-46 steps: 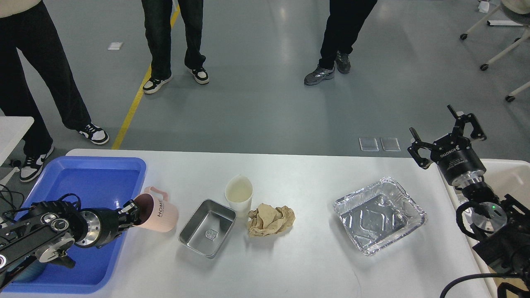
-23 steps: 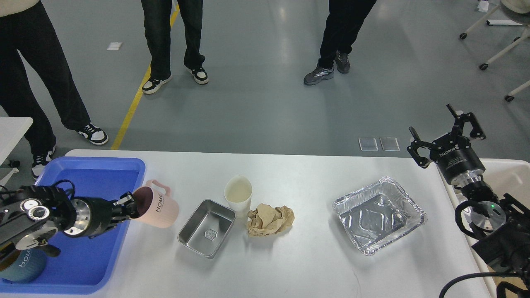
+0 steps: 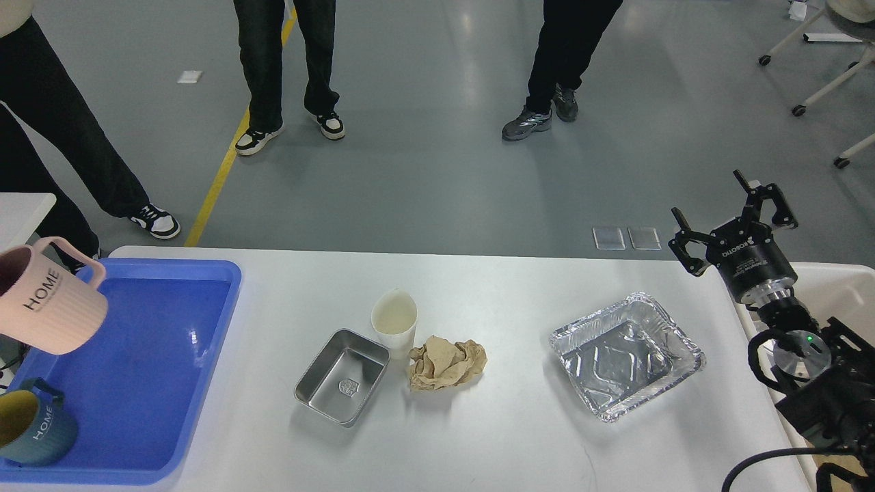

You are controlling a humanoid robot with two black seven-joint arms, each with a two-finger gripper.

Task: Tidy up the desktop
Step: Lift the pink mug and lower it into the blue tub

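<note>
Two metal trays face you on the smooth white desktop [image 3: 478, 437]: crinkled foil tray [image 3: 627, 354] at three o'clock, steel pan [image 3: 342, 385] centre. Your right gripper [image 3: 733, 213] stands with fingers spread wide, empty. A ribbed pink mug [image 3: 49, 304] hangs at nine o'clock; its holder is out of view.

Lab floor [image 3: 437, 171], yellow line [image 3: 219, 178], onlookers [image 3: 287, 68]

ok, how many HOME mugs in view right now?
2. Pink mug raised at the left edge, over the blue tray's far-left corner; whatever holds it is out of view. Teal mug sits in the tray's near-left corner.

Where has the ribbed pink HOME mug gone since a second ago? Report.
Yes: the ribbed pink HOME mug moved left and up, from beside the blue plastic tray's right rim to over its left edge.
</note>
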